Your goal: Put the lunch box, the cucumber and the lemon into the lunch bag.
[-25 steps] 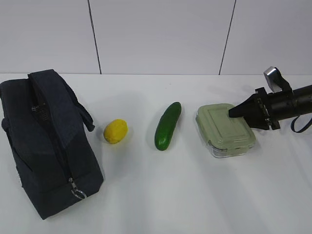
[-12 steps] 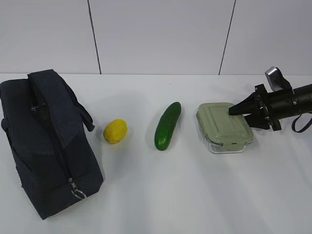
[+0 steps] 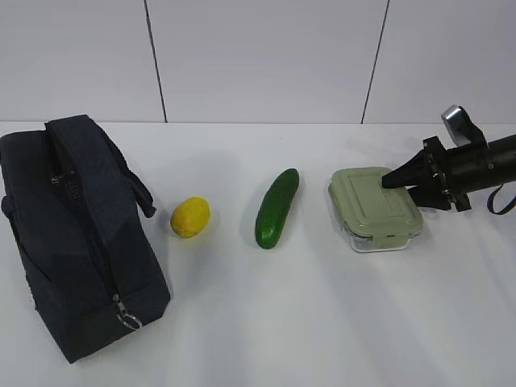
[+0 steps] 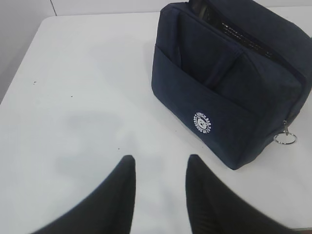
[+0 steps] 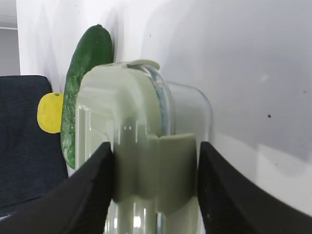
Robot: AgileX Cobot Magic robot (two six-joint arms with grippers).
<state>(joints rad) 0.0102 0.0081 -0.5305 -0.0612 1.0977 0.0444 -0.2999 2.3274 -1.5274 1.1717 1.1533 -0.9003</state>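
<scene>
Lunch box (image 5: 141, 146) clamped between the right pincer (image 5: 155, 187) fingers, short end in, cucumber (image 5: 85, 78) beyond

The exterior view looks down at a slant from the front across the white worktop (image 3: 266, 322) toward the back wall. The left wrist view looks from a little way off over its dark fingers (image 4: 122, 195) at the lunch bag (image 4: 229, 87), shared with the exterior view. The right wrist view sits very close on the lunch box (image 5: 141, 146), with the cucumber (image 5: 83, 78) and lemon (image 5: 49, 113) beyond, all shared with the exterior view.
</scene>
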